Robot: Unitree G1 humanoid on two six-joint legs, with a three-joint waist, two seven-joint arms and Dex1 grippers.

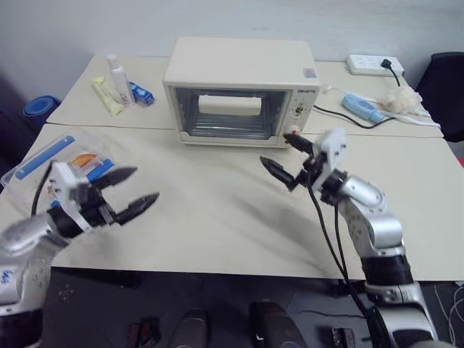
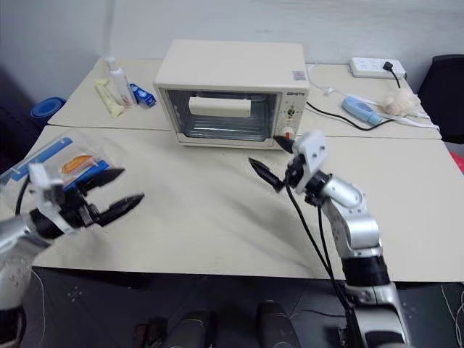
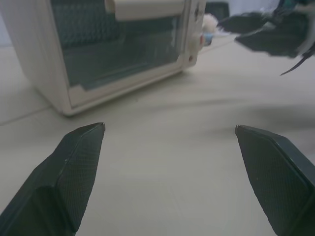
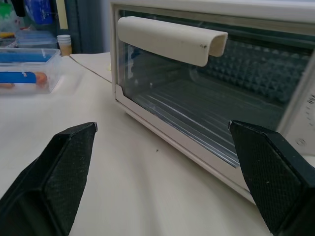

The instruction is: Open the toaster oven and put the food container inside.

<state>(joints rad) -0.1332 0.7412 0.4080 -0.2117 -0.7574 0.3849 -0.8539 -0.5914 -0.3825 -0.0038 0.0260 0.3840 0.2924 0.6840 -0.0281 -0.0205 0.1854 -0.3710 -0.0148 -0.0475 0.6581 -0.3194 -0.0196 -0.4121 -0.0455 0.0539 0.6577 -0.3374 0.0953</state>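
Right wrist view suggests the right claw (image 4: pixel 162 130), jaws apart, should hook the toaster oven (image 4: pixel 216 98) handle (image 4: pixel 172 42) squarely before pulling down.

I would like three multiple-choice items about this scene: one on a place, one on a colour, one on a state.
1. Where is the food container?
A. inside the oven
B. on the table by the left gripper
C. on top of the oven

2. What colour is the button on the toaster oven?
A. red
B. green
C. blue

3. How is the oven door?
A. open
B. removed
C. closed

Answers: 1 B, it lies at the table's left edge; 2 A, the red button sits low on the knob panel; 3 C, the glass door stands upright, handle on top.
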